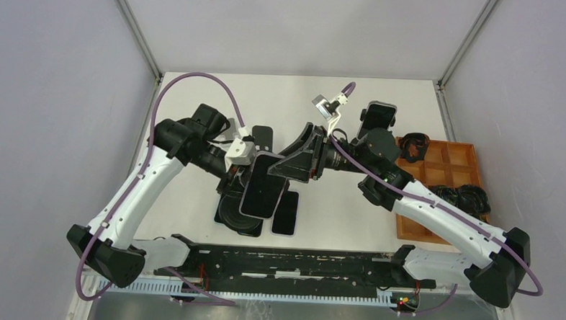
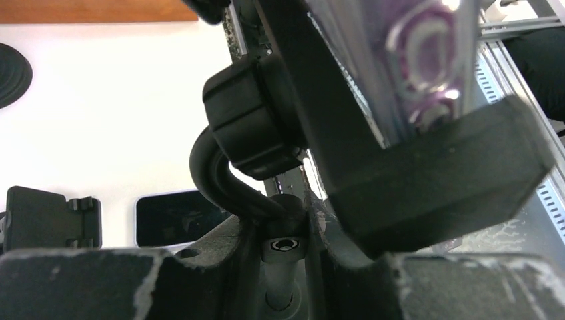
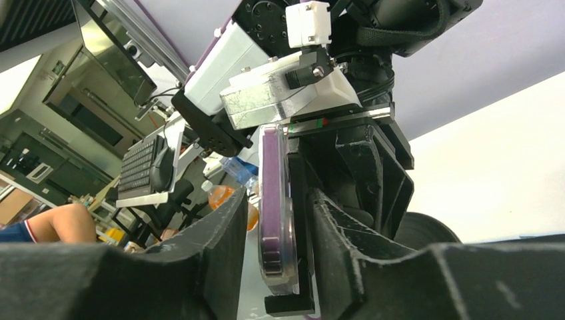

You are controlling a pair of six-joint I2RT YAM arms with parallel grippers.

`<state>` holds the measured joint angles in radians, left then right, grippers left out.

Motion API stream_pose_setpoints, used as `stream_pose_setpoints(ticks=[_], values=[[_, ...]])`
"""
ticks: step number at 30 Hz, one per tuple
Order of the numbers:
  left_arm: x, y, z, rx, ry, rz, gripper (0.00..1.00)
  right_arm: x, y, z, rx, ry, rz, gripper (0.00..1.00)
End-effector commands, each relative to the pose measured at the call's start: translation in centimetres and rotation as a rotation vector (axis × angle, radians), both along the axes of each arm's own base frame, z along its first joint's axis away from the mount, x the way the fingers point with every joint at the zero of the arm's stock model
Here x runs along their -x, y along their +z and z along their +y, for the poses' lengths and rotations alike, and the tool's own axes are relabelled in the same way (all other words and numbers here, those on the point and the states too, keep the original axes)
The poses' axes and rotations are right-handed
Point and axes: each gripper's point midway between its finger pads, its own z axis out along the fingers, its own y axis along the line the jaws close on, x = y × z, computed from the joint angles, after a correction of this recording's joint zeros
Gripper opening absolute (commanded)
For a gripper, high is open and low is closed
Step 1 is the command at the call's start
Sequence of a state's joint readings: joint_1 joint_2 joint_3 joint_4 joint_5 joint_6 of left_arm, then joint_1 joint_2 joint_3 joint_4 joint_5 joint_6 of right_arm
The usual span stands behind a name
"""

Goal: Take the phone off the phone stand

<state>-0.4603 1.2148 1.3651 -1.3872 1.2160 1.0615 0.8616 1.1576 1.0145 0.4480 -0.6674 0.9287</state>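
The phone (image 1: pixel 263 184), dark screen in a purple case, sits tilted in the black phone stand, whose round base (image 1: pixel 234 214) is held up above the table. My left gripper (image 1: pixel 234 176) is shut on the stand's neck; the left wrist view shows the post (image 2: pixel 285 230) pinched between the jaws, with the curved arm (image 2: pixel 212 172), knob (image 2: pixel 250 120) and cradle lip (image 2: pixel 433 177) above. My right gripper (image 1: pixel 290 163) is at the phone's top end. In the right wrist view its jaws straddle the phone's purple edge (image 3: pixel 272 207) and the cradle back (image 3: pixel 298 227), with a gap left of the phone.
A second phone (image 1: pixel 286 213) lies flat on the table, also in the left wrist view (image 2: pixel 174 217). Another stand holding a phone (image 1: pixel 378 116) is at the back. A wooden tray (image 1: pixel 447 166) with black items sits right. A black holder (image 2: pixel 50 217) lies on the table.
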Motion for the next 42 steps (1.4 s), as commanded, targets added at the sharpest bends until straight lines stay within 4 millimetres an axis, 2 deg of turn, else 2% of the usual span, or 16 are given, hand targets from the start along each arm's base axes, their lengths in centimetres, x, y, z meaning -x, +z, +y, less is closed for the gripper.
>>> stream_pose_setpoints(ticks=[1,4,8,13,17,21,24,27,30,33,42], values=[[1.1,2.6,0.0,0.085,-0.052,-0.078,0.02,1.7,2.0,-0.9,-0.06,0.059,-0.067,0.46],[1.2,2.5,0.1,0.082,-0.053,-0.078,0.02,2.0,1.9,-0.7,-0.049,0.088,-0.078,0.48],[1.2,2.1,0.1,0.068,-0.048,-0.063,0.02,2.4,1.2,-0.1,-0.01,0.124,-0.088,0.46],[1.2,1.8,0.2,0.059,-0.045,-0.058,0.02,2.2,1.1,0.7,0.02,0.135,-0.107,0.29],[1.4,1.0,0.5,0.04,-0.043,-0.058,0.02,1.8,2.6,0.7,-0.028,0.1,-0.15,0.01],[1.5,-0.5,1.1,0.0,-0.046,-0.111,0.02,1.0,4.7,0.1,-0.108,0.022,-0.197,0.0],[1.6,-2.0,2.0,-0.04,-0.057,-0.193,0.02,-0.1,6.6,-1.3,-0.178,-0.066,-0.24,0.0],[1.7,-3.1,2.7,-0.069,-0.066,-0.253,0.02,-1.2,8.4,-3.8,-0.268,-0.197,-0.296,0.0],[1.9,-3.1,2.8,-0.065,-0.067,-0.254,0.02,-1.7,8.8,-6.6,-0.381,-0.302,-0.297,0.0],[1.8,-3.4,2.8,-0.065,-0.075,-0.262,0.02,-1.9,9.3,-8.0,-0.434,-0.321,-0.305,0.0],[1.7,-6.0,4.3,-0.151,-0.098,-0.347,0.02,-1.7,11.0,-8.5,-0.457,-0.27,-0.329,0.0]])
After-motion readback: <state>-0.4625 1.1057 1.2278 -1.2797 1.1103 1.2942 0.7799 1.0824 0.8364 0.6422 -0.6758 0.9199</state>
